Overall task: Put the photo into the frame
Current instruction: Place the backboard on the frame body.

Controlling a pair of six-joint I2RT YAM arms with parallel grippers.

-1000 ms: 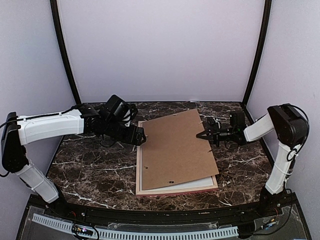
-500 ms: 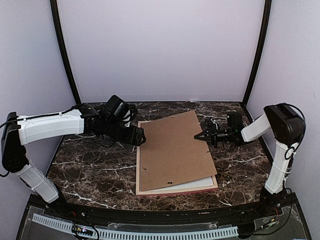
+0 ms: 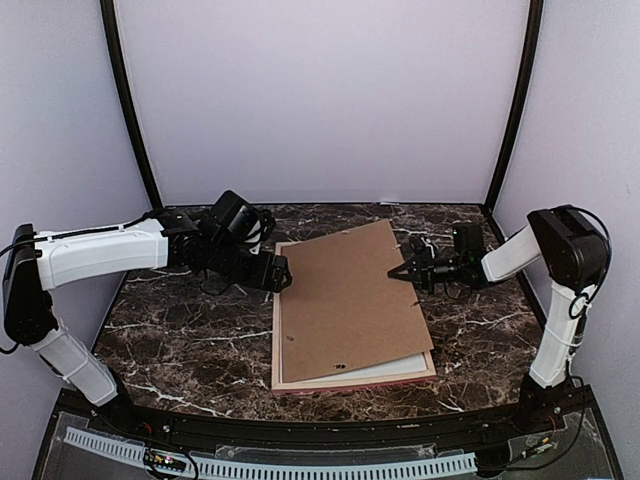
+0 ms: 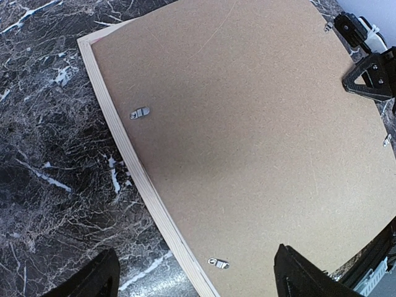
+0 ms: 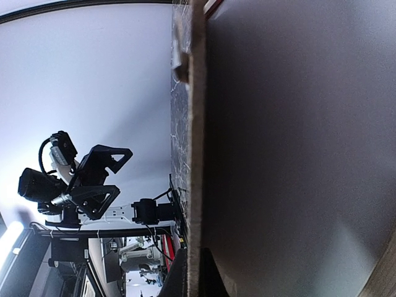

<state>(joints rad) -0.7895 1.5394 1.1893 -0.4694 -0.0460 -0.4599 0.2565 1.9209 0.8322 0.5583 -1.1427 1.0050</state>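
Right pincer (image 3: 405, 272) clamps the brown board (image 3: 350, 300); left pincer (image 3: 283, 272) gapes opposite; dark marble table (image 3: 190, 340) beneath, pale lilac walls (image 3: 320, 100) around.

Backing board (image 3: 350, 300) lies skewed atop the frame (image 3: 355, 383) (photo (image 3: 395, 367) seemingly beneath).

Backing board (image 4: 247, 142): matt brown fibreboard, finely speckled. Frame (image 4: 143, 167) rim beside it: pale bare wood, matt. Clips (image 4: 140, 113) on it: shiny metal. Table (image 4: 49, 154) beneath: dark white-veined marble, faintly glossy.
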